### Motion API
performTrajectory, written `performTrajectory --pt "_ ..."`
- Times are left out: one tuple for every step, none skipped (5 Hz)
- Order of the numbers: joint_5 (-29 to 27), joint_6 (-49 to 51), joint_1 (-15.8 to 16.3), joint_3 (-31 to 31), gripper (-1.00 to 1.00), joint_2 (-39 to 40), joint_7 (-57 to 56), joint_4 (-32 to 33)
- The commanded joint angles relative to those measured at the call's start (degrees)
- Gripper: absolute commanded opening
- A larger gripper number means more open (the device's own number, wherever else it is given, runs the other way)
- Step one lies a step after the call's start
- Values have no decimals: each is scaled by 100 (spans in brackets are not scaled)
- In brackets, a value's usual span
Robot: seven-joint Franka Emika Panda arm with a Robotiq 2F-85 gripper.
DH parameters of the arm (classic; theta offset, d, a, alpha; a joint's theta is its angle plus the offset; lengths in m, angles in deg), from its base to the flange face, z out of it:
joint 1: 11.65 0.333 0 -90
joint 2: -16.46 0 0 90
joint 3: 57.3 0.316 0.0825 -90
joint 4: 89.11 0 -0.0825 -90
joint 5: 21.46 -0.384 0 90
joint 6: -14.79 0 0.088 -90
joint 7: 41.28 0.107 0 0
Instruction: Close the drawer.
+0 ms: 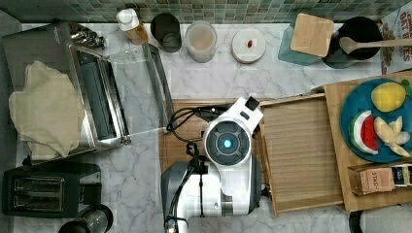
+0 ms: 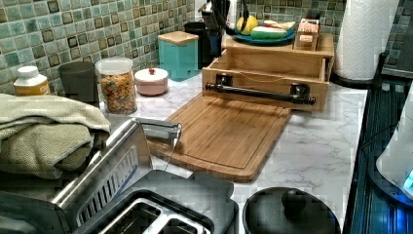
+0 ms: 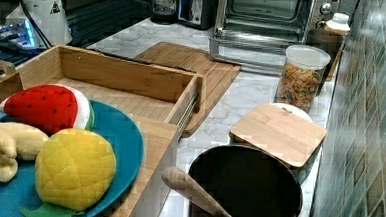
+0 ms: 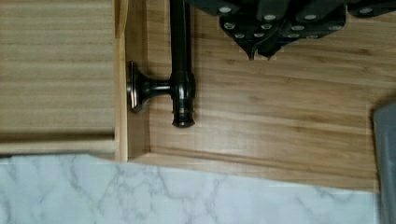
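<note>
We are moving our gripper (image 4: 261, 53), pinched together and empty, high above the handle (image 4: 180, 70) so we can push the open drawer (image 1: 301, 155) in.

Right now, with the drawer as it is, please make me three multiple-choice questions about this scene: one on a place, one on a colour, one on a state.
1. Where is the cutting board?
A. on the counter in front of the drawer
B. on top of the toaster
C. inside the drawer

2. What colour is the plate under the toy fruit?
A. white
B. blue
C. red

3. In what state is the drawer?
A. pushed fully shut
B. pulled out and empty
C. pulled out and full of fruit

Answers:
1 A, since the left view shows the board flat on the marble just before the handle.
2 B, since the right view shows a blue rim around the watermelon.
3 B, since the top view shows its bare ribbed bottom.
</note>
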Motion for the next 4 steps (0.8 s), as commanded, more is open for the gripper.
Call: performTrajectory --pt "-128 -857 -78 -146 -100 144 -87 1484" --pt "-131 -1075 -41 -175 -100 120 -51 1693" --pt "204 -1818 -140 -192 -100 -15 15 2019" --pt "84 -2173 -238 -356 -100 -183 -124 2152"
